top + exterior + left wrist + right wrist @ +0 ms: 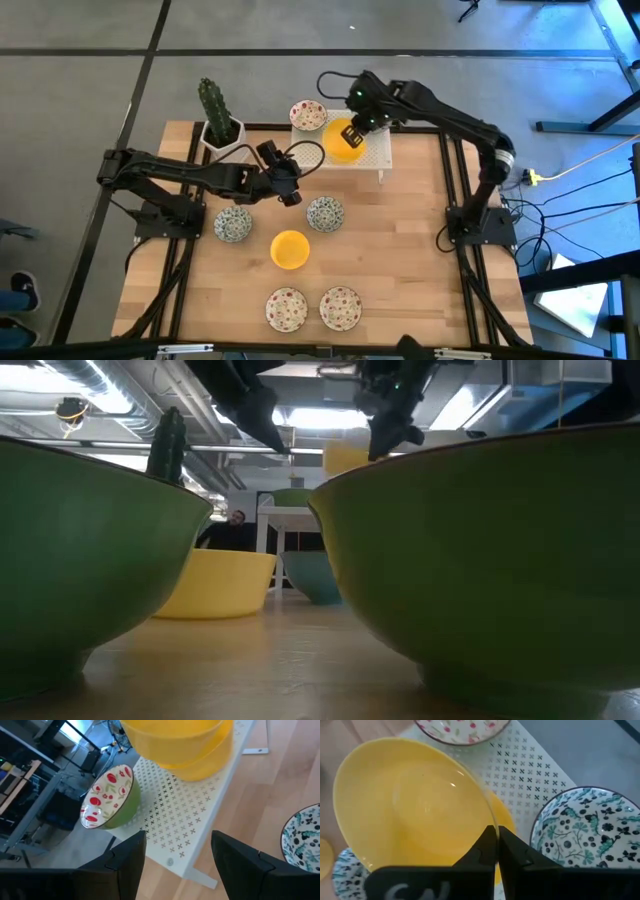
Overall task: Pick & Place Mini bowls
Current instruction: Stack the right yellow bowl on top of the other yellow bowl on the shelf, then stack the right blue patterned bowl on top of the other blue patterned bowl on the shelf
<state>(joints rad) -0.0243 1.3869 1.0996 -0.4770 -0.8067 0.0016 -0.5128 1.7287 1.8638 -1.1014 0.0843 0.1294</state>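
Observation:
My right gripper point(352, 133) is over the white perforated stand point(375, 160) at the table's far side, shut on a plain yellow mini bowl point(410, 800). Right under that bowl, a second yellow bowl point(210, 762) sits on the stand. A red-speckled bowl point(307, 115) stands on the stand's left end. My left gripper point(177, 865) hovers open over the table in front of the stand, with nothing between its fingers. On the table lie two grey-green patterned bowls point(233, 223) point(325, 213), one yellow bowl point(290, 249) and two red-speckled bowls point(286, 308) point(340, 308). My right gripper pinches the yellow bowl's rim point(489, 822), one finger inside the bowl and one outside. The fingers slant down from above. The bowl hangs with its open side up, just over the lower yellow bowl; I cannot tell whether the two touch.
A white pot with a cactus point(215, 120) stands at the far left corner, beside the stand. My left arm point(190, 175) reaches across the table's left half. Bare wood lies along the right side point(410, 250). A person point(235, 520) shows in the room behind.

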